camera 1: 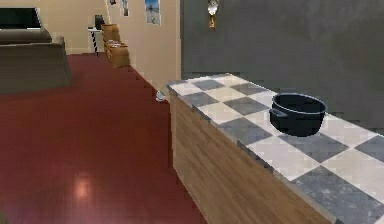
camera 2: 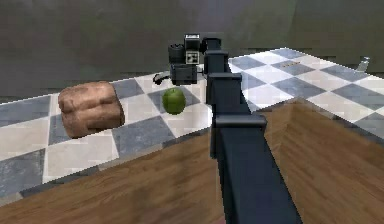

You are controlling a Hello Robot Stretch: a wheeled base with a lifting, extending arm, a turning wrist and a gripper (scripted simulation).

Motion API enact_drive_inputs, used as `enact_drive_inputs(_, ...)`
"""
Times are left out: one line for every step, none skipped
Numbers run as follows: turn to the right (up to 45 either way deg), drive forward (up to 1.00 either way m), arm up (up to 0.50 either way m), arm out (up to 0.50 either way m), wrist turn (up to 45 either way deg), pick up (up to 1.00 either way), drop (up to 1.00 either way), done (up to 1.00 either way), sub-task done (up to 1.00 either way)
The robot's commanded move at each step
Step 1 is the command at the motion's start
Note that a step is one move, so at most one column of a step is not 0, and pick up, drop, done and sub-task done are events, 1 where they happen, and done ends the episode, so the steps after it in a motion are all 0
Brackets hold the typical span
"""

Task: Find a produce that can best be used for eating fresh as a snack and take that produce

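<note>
Apple [camera 2: 174, 99], by the look of it, small, round and green, sits on the checkered counter [camera 2: 300, 95] in the arm side view, on a pale tile just right of a brown loaf of bread [camera 2: 90, 106]. It is the one thing here fit to eat fresh as a snack, so it is the thing to take.

The arm [camera 2: 235, 140] reaches out across the counter, and the gripper [camera 2: 163, 76] sits at its far end, just above and a little right of the fruit in the picture. Whether it is over the apple or touching it I cannot tell, nor can I tell how the jaws stand or whether they have anything in them, since the apple lies right there on the surface behind them.

To do this step well, I would judge the fingers need to come down around the widest part of the fruit, squarely centred. A round, smooth apple will likely roll off if nudged from one side. The loaf is near enough to get bumped, so the approach should stay on the apple's clear side.

In the forward view a dark pot [camera 1: 298, 112] stands farther along the counter, well apart from this work.
</note>
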Motion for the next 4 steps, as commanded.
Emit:
enact_drive_inputs(0.0, 0.00, -0.10, 0.00, 0.0, 0.00, 0.00, 0.00, 0.00)
enact_drive_inputs(0.0, 0.00, 0.00, 0.00, 0.0, 1.00, 0.00, 0.00, 0.00)
enact_drive_inputs(0.0, 0.00, 0.10, 0.00, 0.0, 0.00, 0.00, 0.00, 0.00)
enact_drive_inputs(0.0, 0.00, 0.00, 0.00, 0.0, 0.00, 0.00, 1.00, 0.00)
